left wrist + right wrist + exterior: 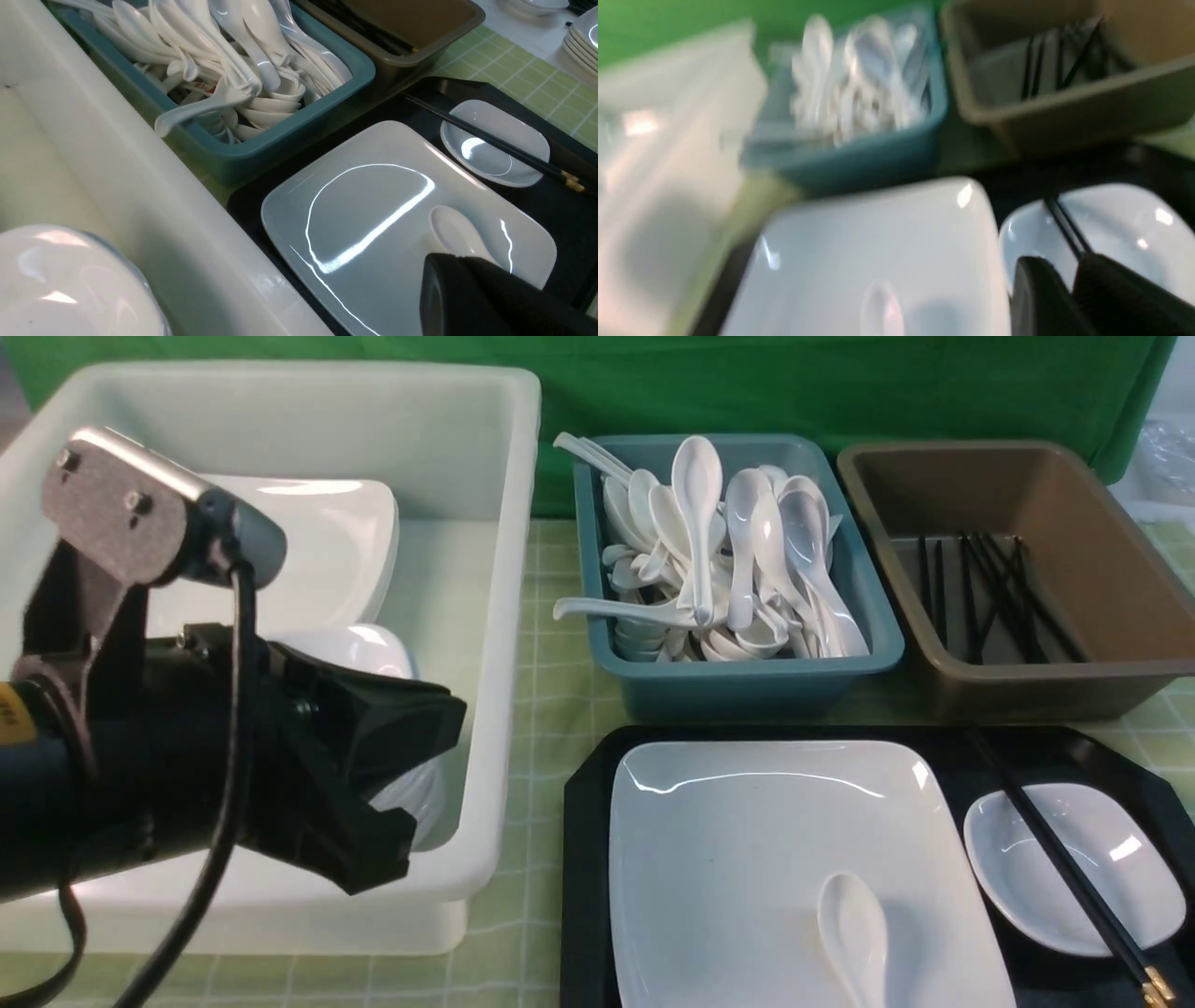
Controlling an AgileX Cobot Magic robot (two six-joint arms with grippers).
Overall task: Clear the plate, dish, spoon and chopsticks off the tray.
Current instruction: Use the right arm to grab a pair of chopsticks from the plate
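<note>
The black tray (583,859) lies at the front right. On it sits the large square plate (747,859), with the white spoon (854,933) resting on the plate's near part. The small dish (1120,877) sits to the plate's right, and the black chopsticks (1064,863) lie across it. My left gripper (411,803) is shut and empty, hanging over the white tub's right side. In the left wrist view it (455,259) points toward the spoon (455,231). My right gripper (1064,266) shows only in the blurred right wrist view, jaws slightly apart above the dish (1125,224), beside the chopsticks (1064,224).
A white deep tub (504,616) at the left holds plates and a bowl. A teal bin (747,677) full of white spoons and a brown bin (1046,691) with black chopsticks stand behind the tray. A stack of plates (584,42) lies beyond the green mat.
</note>
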